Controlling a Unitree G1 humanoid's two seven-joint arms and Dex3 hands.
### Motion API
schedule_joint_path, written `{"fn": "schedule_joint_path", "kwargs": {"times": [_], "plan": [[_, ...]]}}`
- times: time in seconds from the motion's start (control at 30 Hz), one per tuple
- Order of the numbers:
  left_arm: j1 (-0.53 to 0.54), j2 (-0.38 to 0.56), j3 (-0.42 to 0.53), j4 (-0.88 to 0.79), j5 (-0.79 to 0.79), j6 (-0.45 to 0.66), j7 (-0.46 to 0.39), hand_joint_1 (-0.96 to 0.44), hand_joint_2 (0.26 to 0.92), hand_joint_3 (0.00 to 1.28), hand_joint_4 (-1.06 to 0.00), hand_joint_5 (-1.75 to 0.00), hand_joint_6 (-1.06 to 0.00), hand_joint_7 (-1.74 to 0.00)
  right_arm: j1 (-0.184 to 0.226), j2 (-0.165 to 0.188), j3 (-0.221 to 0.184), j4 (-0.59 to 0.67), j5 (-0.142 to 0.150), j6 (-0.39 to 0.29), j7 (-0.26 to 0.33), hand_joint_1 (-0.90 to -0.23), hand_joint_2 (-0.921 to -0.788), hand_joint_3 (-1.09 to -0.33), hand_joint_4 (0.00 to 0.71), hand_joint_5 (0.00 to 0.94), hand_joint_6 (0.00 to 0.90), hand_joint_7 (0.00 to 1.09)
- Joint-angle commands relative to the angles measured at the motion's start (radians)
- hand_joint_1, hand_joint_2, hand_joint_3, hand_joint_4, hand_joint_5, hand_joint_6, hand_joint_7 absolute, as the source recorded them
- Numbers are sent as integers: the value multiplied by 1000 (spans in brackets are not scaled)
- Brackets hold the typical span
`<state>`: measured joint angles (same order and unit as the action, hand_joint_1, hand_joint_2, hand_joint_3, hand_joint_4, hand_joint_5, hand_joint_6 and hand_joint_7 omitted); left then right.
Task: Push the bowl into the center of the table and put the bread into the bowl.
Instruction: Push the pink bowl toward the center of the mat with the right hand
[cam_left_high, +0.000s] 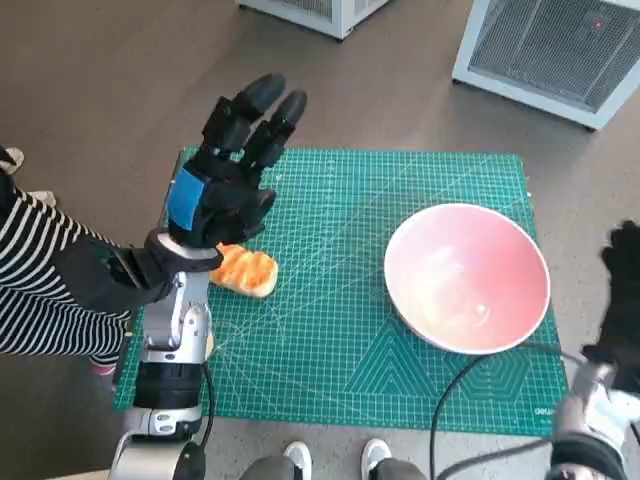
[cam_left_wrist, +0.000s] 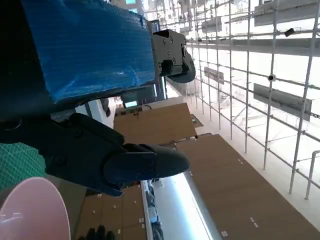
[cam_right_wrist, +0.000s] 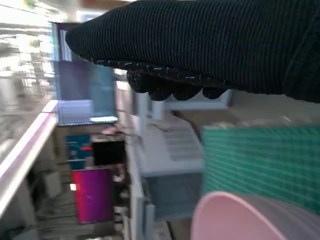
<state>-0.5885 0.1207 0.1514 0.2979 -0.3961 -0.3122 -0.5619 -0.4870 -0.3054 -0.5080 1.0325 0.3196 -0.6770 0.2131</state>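
Here, in the head view, the left hand (cam_left_high: 225, 180) is hovering above the green cutting mat (cam_left_high: 330, 330), its black fingers (cam_left_high: 262, 105) spread apart and stretched toward the far edge, gripping nothing. The bread (cam_left_high: 243, 270) is lying on the mat just beneath and slightly behind that hand's wrist, on the robot's left side of the table. The pink bowl (cam_left_high: 468, 277) is sitting upright on the mat's right half, well apart from the bread, not touching either hand. The right hand (cam_left_high: 624, 290) is showing only partly at the picture's right edge, beside the bowl and apart from it; whether its fingers are apart or curled cannot be told. A person's striped sleeve (cam_left_high: 35, 280) is reaching in from the left edge. Two shoes (cam_left_high: 335, 457) are peeking out at the table's near edge.

In the left wrist view, the blue-taped back (cam_left_wrist: 95, 45) is filling one corner, the black fingers (cam_left_wrist: 115, 157) are sticking out loosely with nothing between them, and the bowl's rim (cam_left_wrist: 35, 207) is showing in the corner.

In the right wrist view, the knitted glove (cam_right_wrist: 210, 45) is lying as a dark band, with the bowl's edge (cam_right_wrist: 235, 215) and the mat (cam_right_wrist: 265, 160) beyond it.
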Motion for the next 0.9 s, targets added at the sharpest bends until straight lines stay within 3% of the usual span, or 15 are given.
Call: {"fn": "schedule_joint_path", "kwargs": {"times": [0.03, 0.43, 0.9], "plan": [[-1, 18, 6, -18, 1, 6, 1, -604, 921, 395, -138, -40, 1, -550, -14, 23, 11, 75, 0, 32, -1, -589, -921, -854, 114, 4, 60, 411], [8, 35, 11, -16, 3, -6, 0, -610, 921, 388, -143, -39, 1, -553, -65, 79, 76, 129, -34, 66, -10, -594, -921, -864, 119, 4, 82, 382], [26, 38, 17, -25, 14, -20, 15, -607, 921, 379, -153, -39, 1, -556, -137, 143, 137, 153, -54, 105, 32, -558, -921, -919, 122, 2, 89, 351]]}}
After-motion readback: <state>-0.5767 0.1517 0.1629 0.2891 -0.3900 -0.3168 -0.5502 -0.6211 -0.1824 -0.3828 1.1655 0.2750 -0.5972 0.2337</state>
